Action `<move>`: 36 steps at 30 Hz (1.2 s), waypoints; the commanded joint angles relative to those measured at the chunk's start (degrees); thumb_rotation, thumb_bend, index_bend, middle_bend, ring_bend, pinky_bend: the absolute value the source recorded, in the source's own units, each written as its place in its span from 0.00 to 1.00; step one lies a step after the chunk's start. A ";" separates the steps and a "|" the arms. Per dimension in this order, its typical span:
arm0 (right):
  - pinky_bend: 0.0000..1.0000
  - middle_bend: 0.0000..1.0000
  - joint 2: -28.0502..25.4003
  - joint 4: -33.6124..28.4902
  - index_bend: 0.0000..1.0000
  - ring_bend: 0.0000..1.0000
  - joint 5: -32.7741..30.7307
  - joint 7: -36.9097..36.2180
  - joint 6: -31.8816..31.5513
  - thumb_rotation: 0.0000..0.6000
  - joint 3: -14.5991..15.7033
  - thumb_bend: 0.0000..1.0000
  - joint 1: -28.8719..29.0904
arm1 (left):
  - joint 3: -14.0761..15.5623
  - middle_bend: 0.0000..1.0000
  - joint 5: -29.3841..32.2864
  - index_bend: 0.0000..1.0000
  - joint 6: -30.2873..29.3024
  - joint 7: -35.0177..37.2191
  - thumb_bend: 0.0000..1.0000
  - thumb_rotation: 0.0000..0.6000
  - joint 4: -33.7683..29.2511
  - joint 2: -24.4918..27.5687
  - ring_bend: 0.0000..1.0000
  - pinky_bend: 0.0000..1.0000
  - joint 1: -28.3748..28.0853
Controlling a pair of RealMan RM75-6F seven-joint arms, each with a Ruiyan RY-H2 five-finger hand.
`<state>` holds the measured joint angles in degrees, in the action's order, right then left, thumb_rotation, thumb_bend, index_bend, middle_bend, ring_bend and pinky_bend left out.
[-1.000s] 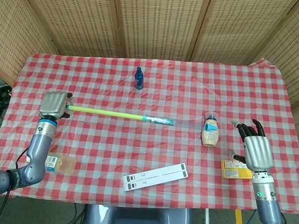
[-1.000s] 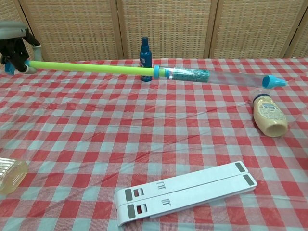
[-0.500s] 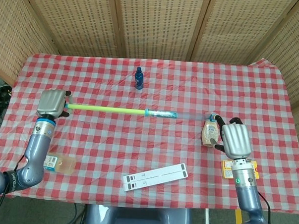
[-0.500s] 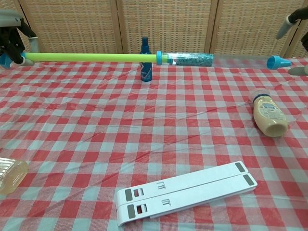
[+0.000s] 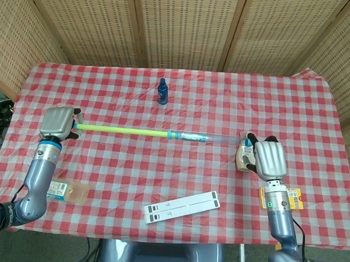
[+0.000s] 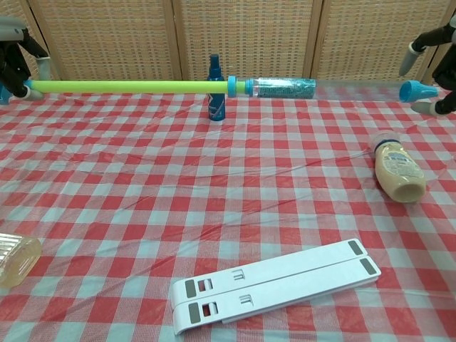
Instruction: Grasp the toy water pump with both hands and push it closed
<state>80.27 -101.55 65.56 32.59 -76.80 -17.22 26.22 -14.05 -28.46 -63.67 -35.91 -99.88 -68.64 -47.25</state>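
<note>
The toy water pump (image 5: 134, 131) hangs level above the table: a yellow-green rod (image 6: 135, 86), a clear barrel (image 6: 285, 87) with blue glitter inside, and a blue nozzle (image 6: 413, 90). It is drawn out long. My left hand (image 5: 59, 121) grips the rod's handle end, its dark fingers (image 6: 16, 63) wrapped round it. My right hand (image 5: 268, 159) is at the nozzle end. In the chest view its fingers (image 6: 415, 55) are spread above and below the nozzle and are not closed on it.
A blue spray bottle (image 5: 162, 91) stands behind the pump. A mayonnaise bottle (image 6: 397, 167) lies under the nozzle end. A white folded stand (image 5: 183, 207) lies at the front, a clear bottle (image 5: 71, 190) at the front left, and a yellow packet (image 5: 282, 198) at the front right.
My right hand has moved from the table's front right to the pump's nozzle. The pump has gone from tilted to level, and my left hand has drawn it slightly left.
</note>
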 commanded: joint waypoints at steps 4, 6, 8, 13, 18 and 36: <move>0.43 0.97 0.62 1.13 0.38 0.94 -0.61 0.42 0.08 1.00 0.42 0.47 0.58 | 0.26 0.90 -0.20 0.85 0.34 0.82 0.67 1.00 -0.17 0.44 0.76 0.64 0.20; 0.43 0.97 0.87 1.39 0.38 0.94 -0.85 0.61 0.08 1.00 0.55 0.47 0.78 | 0.42 0.90 -0.37 0.85 0.40 0.96 0.67 1.00 -0.26 0.56 0.76 0.64 0.24; 0.43 0.97 1.10 1.73 0.38 0.94 -1.18 0.78 0.16 1.00 0.70 0.48 0.98 | 0.49 0.90 -0.53 0.85 0.46 1.27 0.67 1.00 -0.38 0.68 0.76 0.64 0.29; 0.43 0.97 1.33 2.85 0.37 0.94 -1.51 0.68 -0.10 1.00 0.65 0.49 1.36 | 0.94 0.90 -0.89 0.85 0.82 1.72 0.67 1.00 -0.48 1.04 0.76 0.64 0.42; 0.43 0.98 1.30 3.38 0.37 0.94 -1.54 0.54 -0.47 1.00 0.56 0.49 1.59 | 1.27 0.90 -1.01 0.85 1.00 2.07 0.67 1.00 -0.40 1.09 0.76 0.64 0.49; 0.47 1.00 2.21 5.78 0.47 0.98 -1.88 0.43 -1.30 1.00 0.90 0.49 2.28 | 1.44 0.90 -1.85 0.85 2.12 4.41 0.67 1.00 -0.91 2.68 0.76 0.64 0.90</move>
<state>82.38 -95.89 63.56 33.13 -77.99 -16.31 28.46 -12.62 -30.29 -61.57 -31.51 -100.78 -65.99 -46.36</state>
